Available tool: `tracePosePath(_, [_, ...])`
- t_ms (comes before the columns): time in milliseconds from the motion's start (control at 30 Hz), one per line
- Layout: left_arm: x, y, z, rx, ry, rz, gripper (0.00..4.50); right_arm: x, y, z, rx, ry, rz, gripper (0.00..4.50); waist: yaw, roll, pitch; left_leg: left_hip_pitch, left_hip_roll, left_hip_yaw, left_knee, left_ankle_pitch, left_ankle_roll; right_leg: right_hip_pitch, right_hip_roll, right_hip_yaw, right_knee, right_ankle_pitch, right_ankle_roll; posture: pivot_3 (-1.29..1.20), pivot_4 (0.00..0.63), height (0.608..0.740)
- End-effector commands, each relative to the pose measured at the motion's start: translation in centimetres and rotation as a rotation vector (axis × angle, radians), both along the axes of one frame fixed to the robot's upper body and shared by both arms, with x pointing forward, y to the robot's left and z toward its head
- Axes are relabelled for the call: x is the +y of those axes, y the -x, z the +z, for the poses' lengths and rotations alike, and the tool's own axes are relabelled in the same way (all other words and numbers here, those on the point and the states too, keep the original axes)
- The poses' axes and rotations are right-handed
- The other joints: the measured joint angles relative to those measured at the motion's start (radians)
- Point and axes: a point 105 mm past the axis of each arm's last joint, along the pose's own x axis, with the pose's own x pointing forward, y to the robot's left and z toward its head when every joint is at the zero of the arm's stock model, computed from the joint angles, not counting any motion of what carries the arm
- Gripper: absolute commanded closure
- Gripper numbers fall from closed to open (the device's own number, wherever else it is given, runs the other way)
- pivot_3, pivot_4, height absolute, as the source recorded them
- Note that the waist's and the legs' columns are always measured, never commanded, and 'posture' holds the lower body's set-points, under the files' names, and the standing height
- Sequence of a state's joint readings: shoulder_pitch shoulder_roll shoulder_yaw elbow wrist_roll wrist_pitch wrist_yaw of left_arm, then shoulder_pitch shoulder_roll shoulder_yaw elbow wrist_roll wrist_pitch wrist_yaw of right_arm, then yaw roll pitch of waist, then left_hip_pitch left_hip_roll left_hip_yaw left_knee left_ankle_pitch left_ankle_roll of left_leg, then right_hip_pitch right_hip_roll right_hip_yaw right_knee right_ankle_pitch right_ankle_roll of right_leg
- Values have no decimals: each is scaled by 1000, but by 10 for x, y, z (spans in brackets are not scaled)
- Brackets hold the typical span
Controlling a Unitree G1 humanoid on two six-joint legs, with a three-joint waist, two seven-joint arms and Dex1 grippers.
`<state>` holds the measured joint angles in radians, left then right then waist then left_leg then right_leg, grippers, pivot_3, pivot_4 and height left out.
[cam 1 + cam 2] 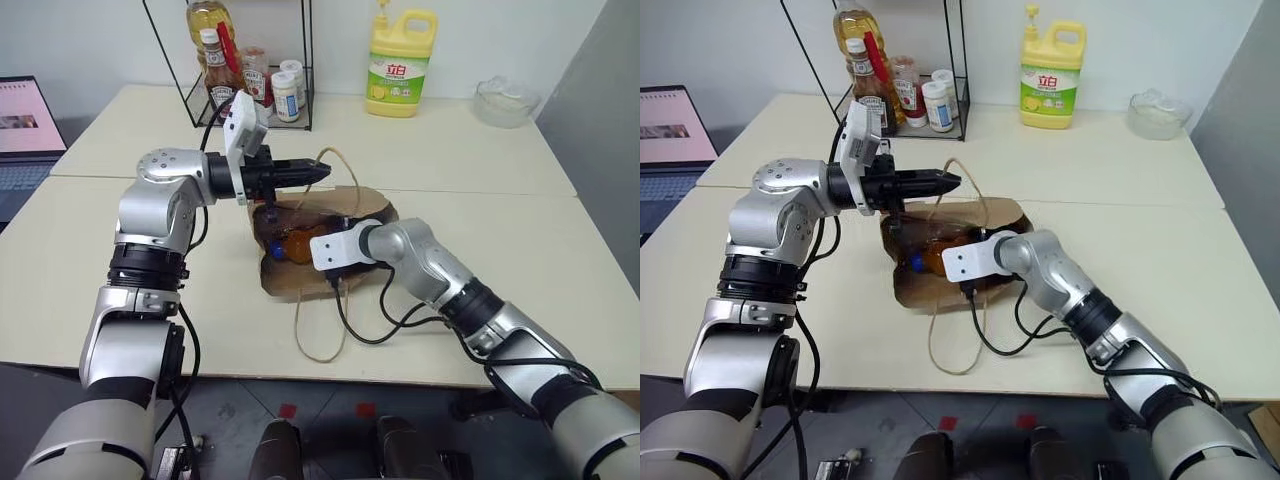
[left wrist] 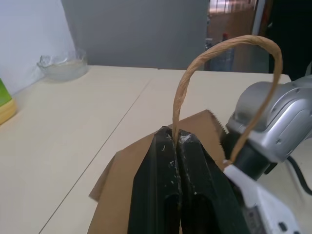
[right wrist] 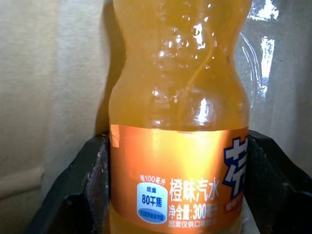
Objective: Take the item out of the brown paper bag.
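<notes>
Right gripper (image 3: 178, 195): fingers spread either side of the item (image 3: 178, 122), flanking its labelled body; whether they are pressing on it cannot be told. The bottle lies inside the brown paper bag (image 1: 375, 208), long axis roughly left-right, blue cap at the left. Left gripper (image 1: 322, 172): fingers pressed together on a cord handle (image 2: 195, 68), lifting the bag's mouth. Right arm nearer; withdrawal likely runs upward.
</notes>
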<state>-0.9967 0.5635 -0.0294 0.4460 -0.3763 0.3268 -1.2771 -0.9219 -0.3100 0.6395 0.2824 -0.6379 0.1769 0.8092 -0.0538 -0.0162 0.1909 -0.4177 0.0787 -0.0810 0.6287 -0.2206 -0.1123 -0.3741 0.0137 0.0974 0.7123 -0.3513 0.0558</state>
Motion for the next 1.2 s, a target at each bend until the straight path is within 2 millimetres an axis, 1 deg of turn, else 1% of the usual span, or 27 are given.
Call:
tracePosePath(33, [2, 0, 20, -74, 11, 5, 4500, 10, 8, 20, -17, -52, 59, 1305, -1, 0, 0, 0, 0, 0, 0, 0, 0, 0, 0, 0, 0, 0, 0, 0, 150, 740])
tracePosePath(133, [2, -1, 21, -77, 9, 6, 4500, 18, 14, 28, -15, -85, 89, 1305, -2, 0, 0, 0, 0, 0, -1, 0, -1, -1, 0, 0, -1, 0, 0, 0, 150, 740])
tracePosePath(233, [1, -3, 21, -79, 6, 6, 4500, 23, 22, 42, 3, -155, 118, 1305, -3, 0, 0, 0, 0, 0, -1, 0, -1, -1, 0, 0, -1, 0, 0, 0, 150, 740])
tracePosePath(300, [1, -3, 21, -81, 5, 4, 4500, 25, 29, 55, 35, -218, 132, 1305, -3, 0, 1, 0, 0, 0, -1, 0, -1, -1, 0, 0, 0, 0, 0, 0, 150, 740])
tracePosePath(400, [0, -3, 22, -83, 5, 3, 4500, 25, 35, 65, 61, -257, 141, 1305, -3, 0, 1, 0, 0, 0, -1, 0, -1, -1, 0, 0, 0, 0, 0, 0, 150, 740])
tracePosePath(600, [0, -3, 22, -84, 6, 3, 4500, 20, 53, 79, 114, -320, 187, 1305, -2, 0, 1, 0, 0, 0, -1, 0, 0, -1, 0, 0, 0, 0, 0, 0, 150, 740])
tracePosePath(733, [-1, -4, 22, -86, 8, 3, 4500, 10, 71, 88, 174, -389, 256, 1305, -2, 0, 1, -1, 0, 0, -1, 0, 0, -1, 0, 0, -1, 0, 0, 0, 150, 740])
tracePosePath(800, [-2, -4, 22, -86, 8, 0, 4500, 7, 76, 93, 175, -413, 289, 1305, -3, 0, 1, -1, 0, 0, -1, 0, 0, -1, 0, 0, -1, 0, 0, 0, 150, 740])
tracePosePath(1067, [-7, -5, 23, -88, 10, -13, 4500, 4, 86, 115, 157, -531, 369, 1305, -3, 0, 1, -1, 0, 0, -1, 0, 0, -1, 0, 0, -1, 0, 0, 0, 150, 740])
tracePosePath(1200, [-7, -6, 23, -89, 11, -12, 4500, -5, 91, 137, 116, -588, 393, 1305, -3, 0, 1, -1, 0, 0, -1, 0, 0, -1, 0, 0, -1, 0, 0, 0, 150, 740])
